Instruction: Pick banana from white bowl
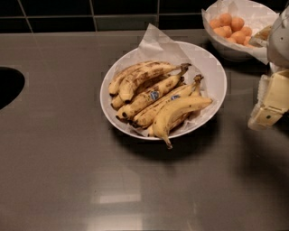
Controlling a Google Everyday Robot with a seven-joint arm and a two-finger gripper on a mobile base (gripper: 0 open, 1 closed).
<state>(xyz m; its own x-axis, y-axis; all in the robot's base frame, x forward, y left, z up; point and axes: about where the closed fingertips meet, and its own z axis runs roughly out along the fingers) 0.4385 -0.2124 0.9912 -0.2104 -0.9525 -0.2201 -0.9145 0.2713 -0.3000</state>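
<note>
The wide white bowl (212, 67) with a crinkled paper liner sits on the grey counter at centre. It holds several spotted yellow bananas (156, 97); the front one (178, 113) lies on top, its stem past the rim. My gripper (270, 106) is at the right edge, to the right of the bowl and apart from it, holding nothing that I can see.
A smaller, deeper white bowl (228, 49) with small orange fruits (230, 26) stands at the back right, close behind the gripper. A dark sink opening (9, 85) is at the left edge. Dark tiles (90, 11) back the grey counter (67, 171).
</note>
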